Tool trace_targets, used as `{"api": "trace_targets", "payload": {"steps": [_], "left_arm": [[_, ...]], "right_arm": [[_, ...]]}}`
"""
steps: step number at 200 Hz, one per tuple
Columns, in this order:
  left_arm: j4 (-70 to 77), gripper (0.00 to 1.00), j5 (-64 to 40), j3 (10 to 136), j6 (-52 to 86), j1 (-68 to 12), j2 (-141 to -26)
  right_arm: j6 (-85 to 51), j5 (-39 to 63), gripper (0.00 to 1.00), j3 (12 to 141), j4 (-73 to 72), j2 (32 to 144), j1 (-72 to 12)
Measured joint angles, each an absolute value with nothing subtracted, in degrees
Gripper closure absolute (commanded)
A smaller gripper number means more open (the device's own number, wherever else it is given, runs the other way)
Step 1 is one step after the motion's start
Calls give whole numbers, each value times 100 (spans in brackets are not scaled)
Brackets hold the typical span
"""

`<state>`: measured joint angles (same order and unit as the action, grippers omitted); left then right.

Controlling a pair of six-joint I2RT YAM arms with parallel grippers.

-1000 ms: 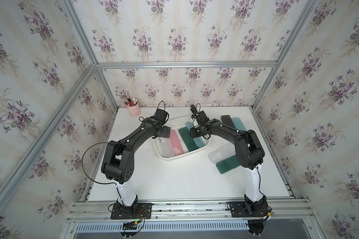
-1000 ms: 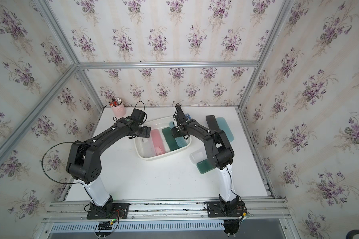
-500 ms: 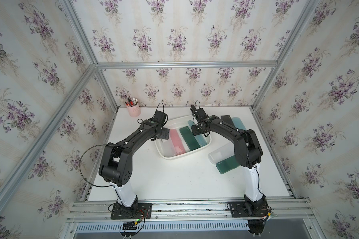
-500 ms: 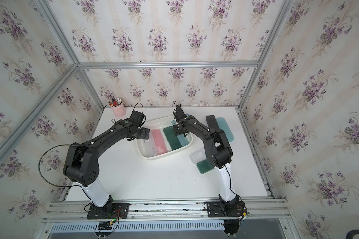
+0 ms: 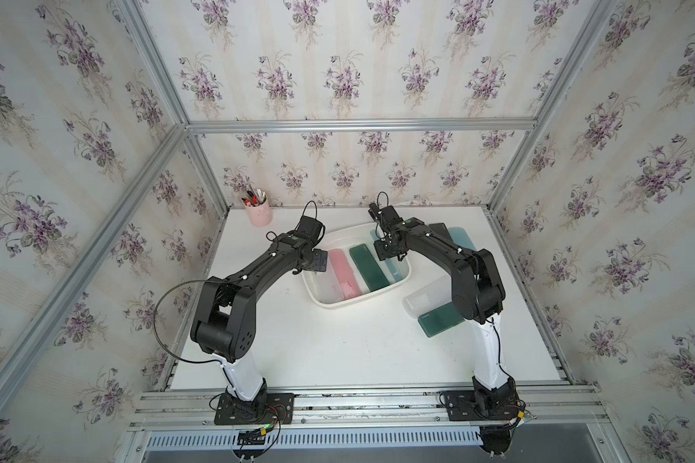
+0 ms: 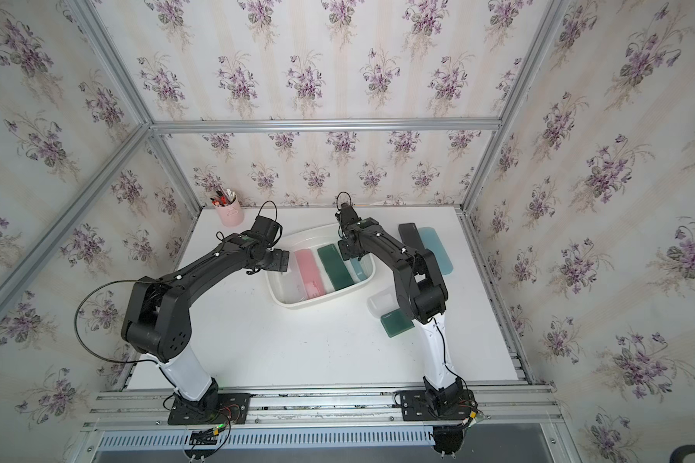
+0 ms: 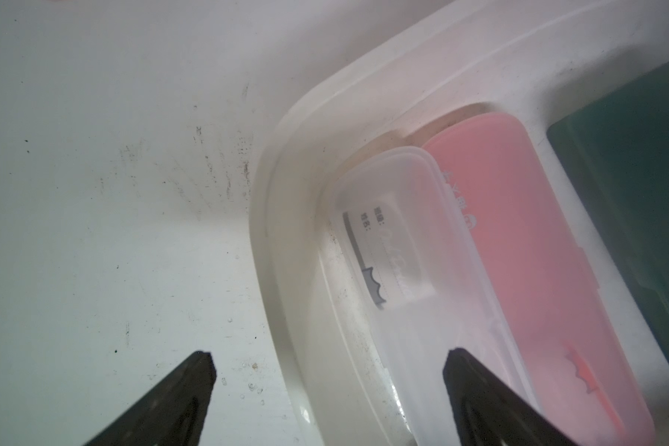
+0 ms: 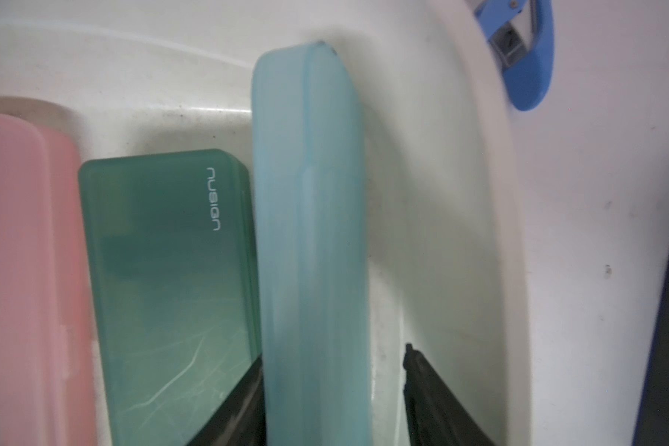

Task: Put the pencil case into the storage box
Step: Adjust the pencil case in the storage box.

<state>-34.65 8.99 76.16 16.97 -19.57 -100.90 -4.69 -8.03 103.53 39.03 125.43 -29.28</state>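
Two right jaws, slightly apart, are set astride the blue pencil case (image 8: 309, 231), stood edgewise along the storage box (image 8: 441, 231) wall.

Robot test cell, lab-built, dressed like a home. Aluminium frame (image 5: 358, 127) carries violet-flowered wallpaper (image 5: 338, 80) on three sides. White counter (image 5: 338, 340) inside. Left arm (image 5: 257, 272) and right arm (image 5: 442, 248) are bolted to slotted rails (image 5: 358, 405) at the front. Pink pen cup (image 5: 259, 212) in the far corner.

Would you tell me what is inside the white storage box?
The storage box holds a clear case, a pink case, a dark green case and a light blue case on edge. From above, the right gripper hides part of the blue one.
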Motion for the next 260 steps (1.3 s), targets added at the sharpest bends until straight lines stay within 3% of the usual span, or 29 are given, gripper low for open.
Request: {"api": "trace_targets", "payload": {"steps": [53,89,132,200,260], "left_arm": [[-3446,2,899,7581,1710,-1957,-10057],[-3433,2,913,7548,1710,-1957,-10038],[-3411,2,923,7529,1710,-1953,-10038],[-3402,2,945,7522,1710,-1951,-10001],[-3415,2,985,7452,1726,-1951,-9887]], "right_arm": [[-449,-760,45,10525,4047,12746,-2849],[-410,-486,57,10512,4119,12901,-2849],[-412,-320,81,10307,4049,12682,-2849],[-454,163,81,10121,3723,12040,-2775],[-703,2191,80,9456,2766,11708,-2759]]}}
